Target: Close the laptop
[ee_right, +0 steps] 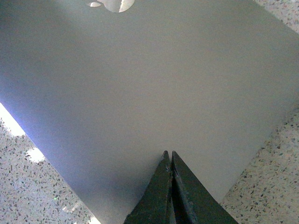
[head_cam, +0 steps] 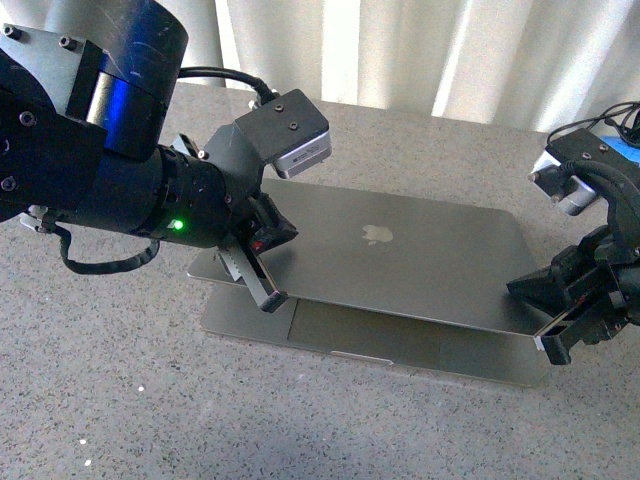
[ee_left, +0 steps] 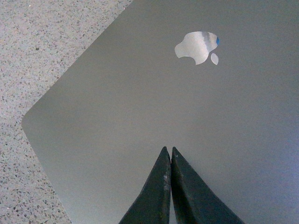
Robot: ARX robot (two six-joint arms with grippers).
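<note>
Setting: a grey speckled table [head_cam: 120, 390] with a pale pleated curtain [head_cam: 400, 50] hanging behind it.

Laptop position: the laptop [head_cam: 420, 270] lies near the middle of the table, between the two arms, with its hinge side toward the curtain.

Laptop state: almost shut. The lid [head_cam: 400, 250] is tilted low over the base [head_cam: 500, 365], with a thin gap between them. Only the front strip of the base shows, including the trackpad [head_cam: 345, 330]. The screen and keys are hidden.

Logo: a pale apple logo [head_cam: 377, 234] sits mid-lid. It looks shiny in the left wrist view [ee_left: 198, 46] and is cut off by the frame edge in the right wrist view [ee_right: 112, 3].

Left gripper: the left gripper [head_cam: 262, 268] is at the lid's left edge, near the front corner. In the left wrist view [ee_left: 168, 156] its two dark fingers are nearly shut with a tiny gap, holding nothing, their tips over the bare metal of the lid. Whether the tips touch the lid cannot be told.

Right gripper: the right gripper [head_cam: 560, 325] is at the lid's right edge, near its front corner. In the right wrist view [ee_right: 169, 158] its fingers are squeezed together and empty, tips over the lid near its corner. Contact cannot be told.

Left arm: large and black, filling the upper left of the front view, with a small green light [head_cam: 177, 225] glowing on it.
</note>
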